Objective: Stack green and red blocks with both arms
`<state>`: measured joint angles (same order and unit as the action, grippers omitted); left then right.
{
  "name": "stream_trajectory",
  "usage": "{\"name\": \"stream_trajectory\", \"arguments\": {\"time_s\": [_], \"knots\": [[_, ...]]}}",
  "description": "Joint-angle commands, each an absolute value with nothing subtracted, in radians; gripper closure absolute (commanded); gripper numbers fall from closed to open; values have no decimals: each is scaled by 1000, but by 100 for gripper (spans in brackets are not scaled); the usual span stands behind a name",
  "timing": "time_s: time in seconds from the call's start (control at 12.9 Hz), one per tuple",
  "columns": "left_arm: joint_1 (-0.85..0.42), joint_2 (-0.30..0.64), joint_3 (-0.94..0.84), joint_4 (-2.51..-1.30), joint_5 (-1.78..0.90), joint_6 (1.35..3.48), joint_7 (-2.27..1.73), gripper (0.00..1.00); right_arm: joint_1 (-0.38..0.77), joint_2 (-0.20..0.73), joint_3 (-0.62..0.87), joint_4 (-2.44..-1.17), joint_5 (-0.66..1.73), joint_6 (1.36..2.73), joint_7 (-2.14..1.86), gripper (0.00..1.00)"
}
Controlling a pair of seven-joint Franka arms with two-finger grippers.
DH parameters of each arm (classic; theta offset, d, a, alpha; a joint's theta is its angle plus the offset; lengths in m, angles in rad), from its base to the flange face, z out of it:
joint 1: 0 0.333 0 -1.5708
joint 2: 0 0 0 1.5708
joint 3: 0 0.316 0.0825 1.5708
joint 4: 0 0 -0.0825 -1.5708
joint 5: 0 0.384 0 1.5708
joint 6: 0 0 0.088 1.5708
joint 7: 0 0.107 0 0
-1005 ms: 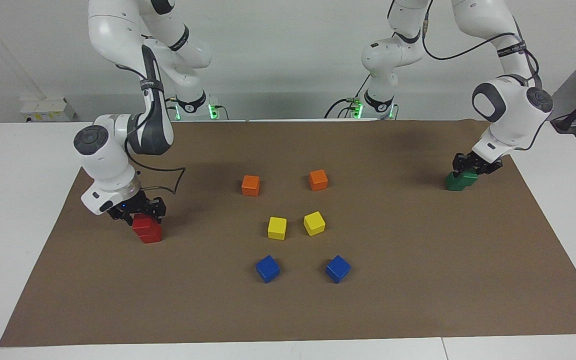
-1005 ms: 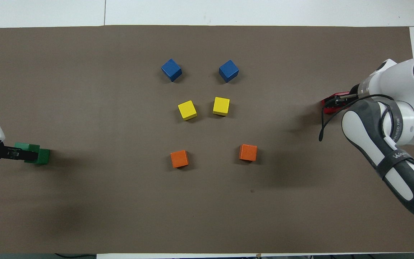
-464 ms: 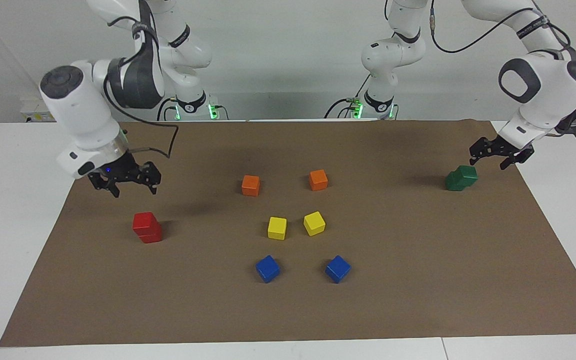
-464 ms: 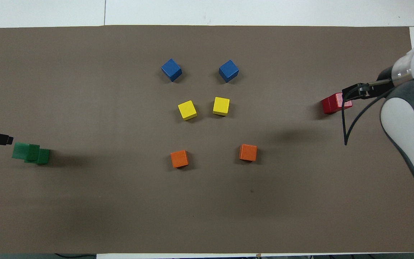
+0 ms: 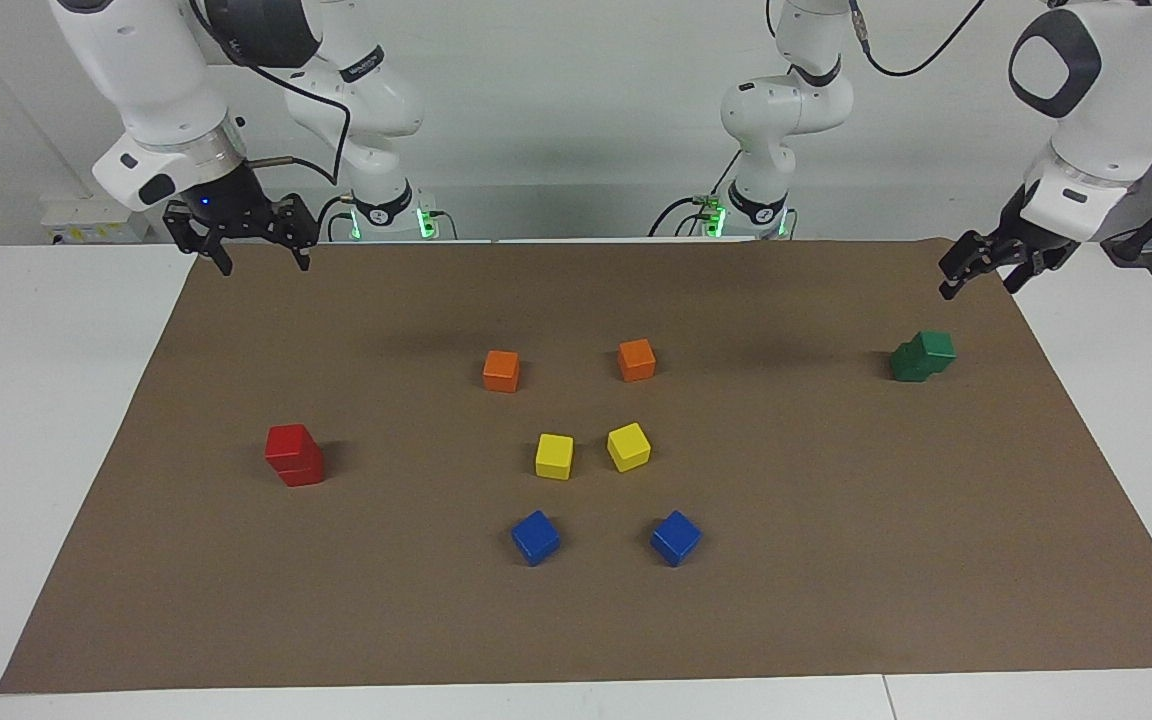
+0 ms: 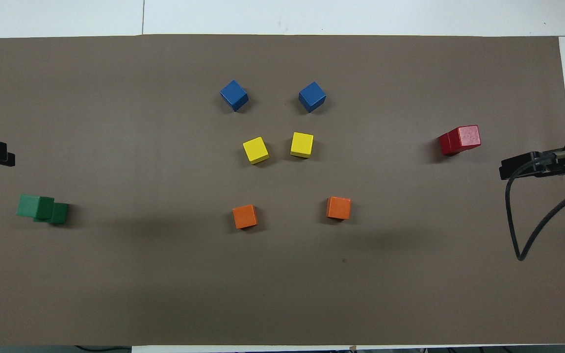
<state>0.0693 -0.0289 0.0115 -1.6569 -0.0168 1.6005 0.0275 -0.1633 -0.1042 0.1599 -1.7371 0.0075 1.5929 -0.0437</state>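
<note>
— Where are your grippers?

— My right gripper (image 5: 251,245) hangs high over the middle of the mat's (image 5: 836,560) edge at its own end, fingers spread and empty. My left gripper (image 5: 986,268) is up by the middle of the mat's edge at its own end, also parted, carrying nothing.

— And the blocks?

— The red blocks (image 5: 293,455) sit squarely stacked toward the right arm's end. The green blocks (image 5: 922,356) are stacked at the left arm's end, the top one offset. I'd judge each pair sits at its own arm's end for reach.

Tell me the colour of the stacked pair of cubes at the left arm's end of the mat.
Dark green stack, clearest in the facing view.
</note>
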Motion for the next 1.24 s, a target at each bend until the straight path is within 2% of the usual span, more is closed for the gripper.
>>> {"name": "stream_trajectory", "arguments": {"time_s": [0.0, 0.31, 0.54, 0.77, 1.01, 1.16], "knots": [[51, 11, 23, -1554, -2, 1459, 5, 0, -176, -101, 160, -1747, 14, 1594, -2, 0], [49, -17, 21, -1552, -9, 1336, 5, 0, -181, -94, 160, -1733, 9, 1598, 3, 0], [45, -92, 17, -1591, -9, 1347, -24, 0, -179, -95, 161, -1740, 17, 1624, -2, 0], [18, -113, 18, -1647, -6, 1402, -28, 0, -178, -94, 161, -1736, 21, 1620, -5, 0], [0, -110, 20, -1654, -6, 1506, -35, 0, -128, -94, 140, -1736, 14, 1623, 3, 0], [0, -109, 20, -1654, -6, 1517, -29, 0, -51, -91, 53, -1733, 11, 1626, 2, 0]]}}
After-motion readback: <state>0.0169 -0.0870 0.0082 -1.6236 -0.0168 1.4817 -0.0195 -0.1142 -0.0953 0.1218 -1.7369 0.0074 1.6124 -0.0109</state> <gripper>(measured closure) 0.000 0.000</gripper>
